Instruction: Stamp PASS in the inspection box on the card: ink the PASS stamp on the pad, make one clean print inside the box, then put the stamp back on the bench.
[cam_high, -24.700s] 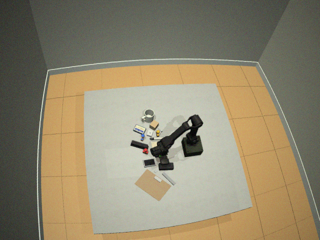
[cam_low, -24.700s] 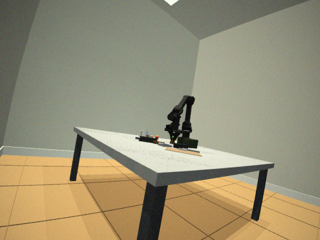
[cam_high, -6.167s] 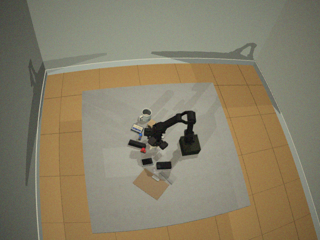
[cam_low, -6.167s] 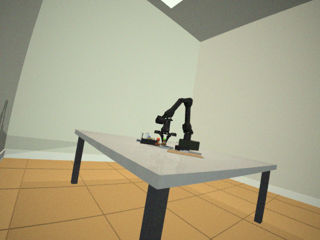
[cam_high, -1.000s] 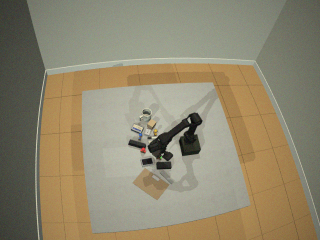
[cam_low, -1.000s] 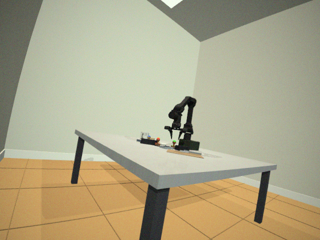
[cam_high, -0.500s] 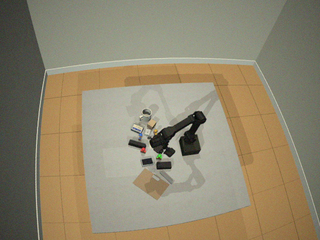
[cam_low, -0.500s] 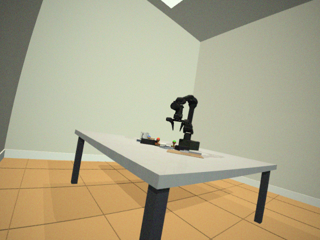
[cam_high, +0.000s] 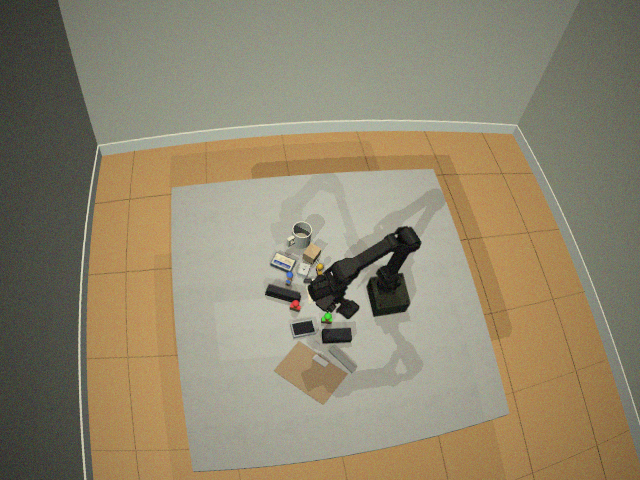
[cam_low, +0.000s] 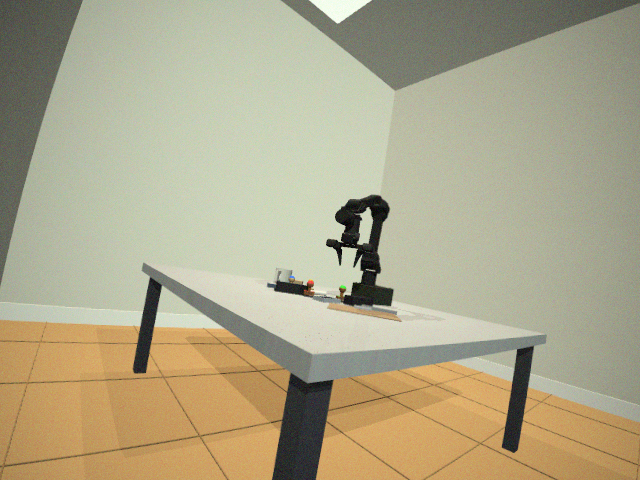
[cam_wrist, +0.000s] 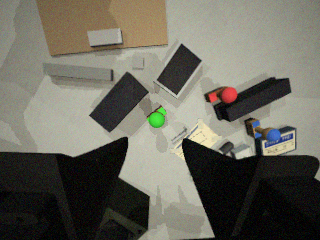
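Observation:
The green-knobbed PASS stamp (cam_high: 326, 317) (cam_low: 341, 288) (cam_wrist: 156, 119) stands upright on the bench, free of the fingers. My gripper (cam_wrist: 155, 142) (cam_low: 347, 262) (cam_high: 330, 304) is open and empty and hangs well above it. The ink pad (cam_high: 302, 327) (cam_wrist: 179, 69), dark in a light frame, lies close beside the stamp. The cream card (cam_wrist: 197, 137) lies on the stamp's other side, partly behind my right finger in the wrist view. I cannot tell whether it bears a print.
A dark block (cam_high: 336, 335) (cam_wrist: 119, 101), a grey bar (cam_wrist: 77, 71) and a brown clipboard (cam_high: 310, 373) (cam_wrist: 100, 22) lie near the pad. A red stamp (cam_wrist: 228, 94), a black rack (cam_wrist: 255, 97), a blue stamp (cam_wrist: 272, 134) and a mug (cam_high: 302, 233) sit beyond the card.

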